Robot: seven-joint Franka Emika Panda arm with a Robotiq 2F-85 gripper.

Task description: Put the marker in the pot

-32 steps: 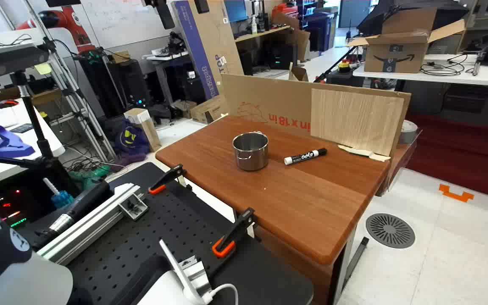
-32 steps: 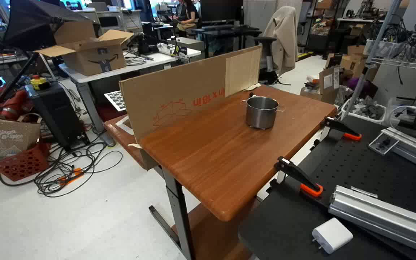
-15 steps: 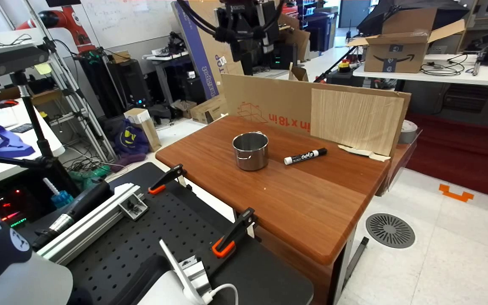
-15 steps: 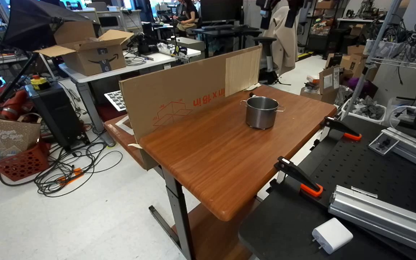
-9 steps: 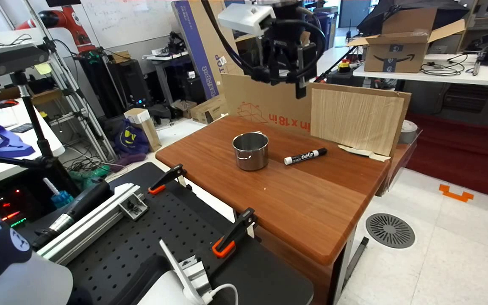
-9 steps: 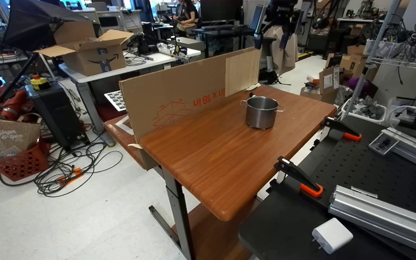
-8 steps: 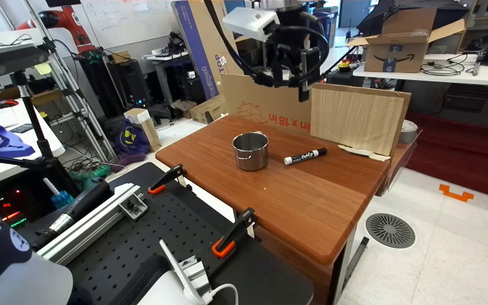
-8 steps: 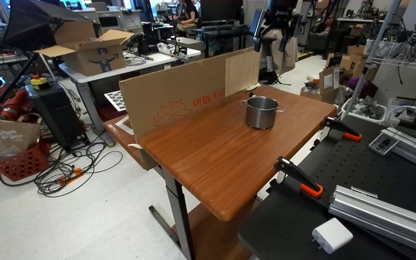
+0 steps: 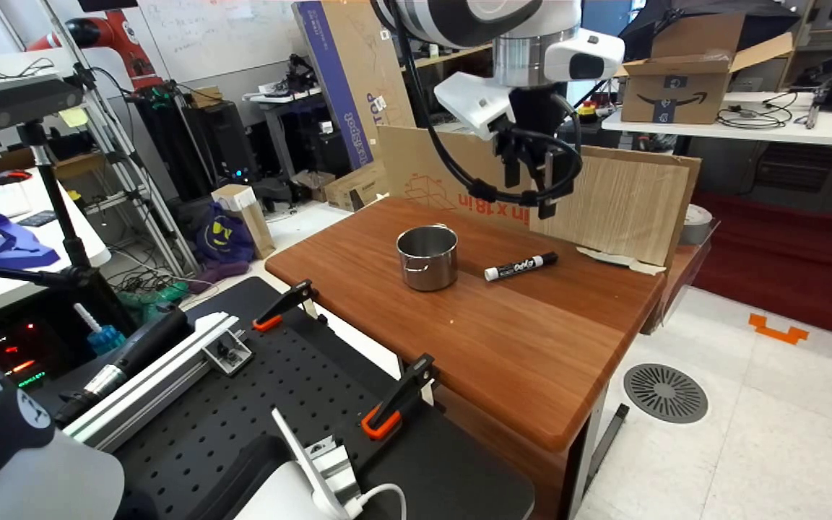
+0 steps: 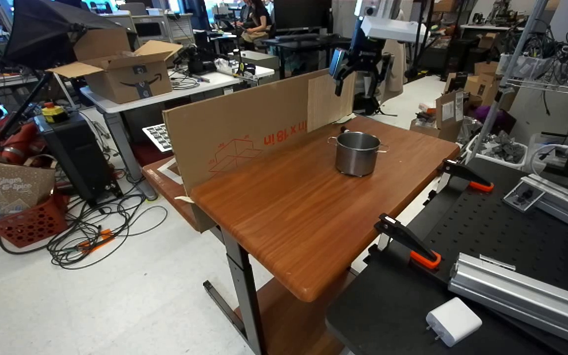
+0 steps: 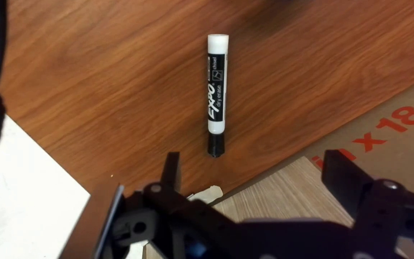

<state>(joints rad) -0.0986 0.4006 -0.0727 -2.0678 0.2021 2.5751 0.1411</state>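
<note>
Expo dry-erase marker (image 11: 217,93) lies flat on a wood-grain table (image 9: 517,347), near a 2-handled metal pot (image 9: 428,271) standing mouth-up, presumably to receive it. Above, a Robotiq gripper (image 11: 252,158) hangs, its 2 fingers (image 11: 341,180) spread wide and holding nothing, likely to straddle the marker.

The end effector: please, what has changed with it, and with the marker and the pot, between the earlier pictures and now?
In an exterior view the end effector came down and toward the picture's right, nearer to the marker; it is lower in both exterior views. It is open and has taken hold of nothing. The marker and the pot stayed in place on the table.
</note>
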